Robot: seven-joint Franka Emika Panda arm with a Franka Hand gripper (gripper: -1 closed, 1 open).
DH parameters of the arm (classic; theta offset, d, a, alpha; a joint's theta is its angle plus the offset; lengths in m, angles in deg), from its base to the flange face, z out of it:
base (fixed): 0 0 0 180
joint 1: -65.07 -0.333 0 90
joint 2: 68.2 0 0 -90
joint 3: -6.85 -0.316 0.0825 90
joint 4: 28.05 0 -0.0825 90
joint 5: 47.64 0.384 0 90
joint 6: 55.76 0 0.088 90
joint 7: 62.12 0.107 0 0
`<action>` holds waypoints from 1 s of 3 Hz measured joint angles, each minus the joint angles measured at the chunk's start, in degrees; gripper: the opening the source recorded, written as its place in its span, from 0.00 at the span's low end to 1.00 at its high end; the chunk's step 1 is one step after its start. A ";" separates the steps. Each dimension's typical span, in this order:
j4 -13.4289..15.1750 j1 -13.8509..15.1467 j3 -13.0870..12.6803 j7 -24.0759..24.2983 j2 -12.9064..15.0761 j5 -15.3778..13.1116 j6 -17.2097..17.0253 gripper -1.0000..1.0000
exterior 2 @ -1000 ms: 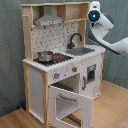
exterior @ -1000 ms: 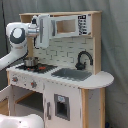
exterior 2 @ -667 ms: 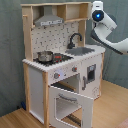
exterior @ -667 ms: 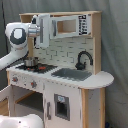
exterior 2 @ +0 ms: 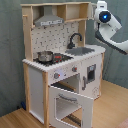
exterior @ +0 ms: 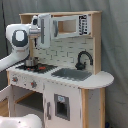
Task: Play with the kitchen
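The tool [exterior: 46, 30] [exterior 2: 95, 11] is hanging high up in front of the kitchen's [exterior: 65, 50] [exterior 2: 37, 85] top section. In the first exterior view it is overlapping the area just to the first exterior view's left of the microwave cabinet [exterior: 70, 26]. In the second exterior view it is sitting beside the upper right corner of the unit. I cannot tell whether it is wide, narrow, or holding anything. The white arm [exterior: 20, 37] [exterior 2: 112, 35] is reaching in from the first exterior view's left and from the second exterior view's right.

Below, a metal pot [exterior: 31, 62] [exterior 2: 45, 56] is resting on the hob. The grey sink [exterior: 72, 74] [exterior 2: 82, 51] is lying beside it in the counter [exterior: 102, 79], with the black faucet [exterior: 84, 59] [exterior 2: 75, 39] standing at its back. The range hood [exterior 2: 49, 17] is hanging above the hob. The oven door [exterior 2: 70, 102] is hanging open, swung sideways and outward. The kitchen is standing upright on a wooden floor [exterior 2: 112, 107], in front of a grey curtain [exterior: 114, 45].
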 joint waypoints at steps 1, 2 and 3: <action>1.25 -0.38 -0.01 0.03 0.05 0.23 4.87 0.00; 1.24 -0.45 -0.02 0.04 0.05 0.23 5.03 1.00; 1.24 -0.79 -0.05 0.04 0.05 0.23 5.54 1.00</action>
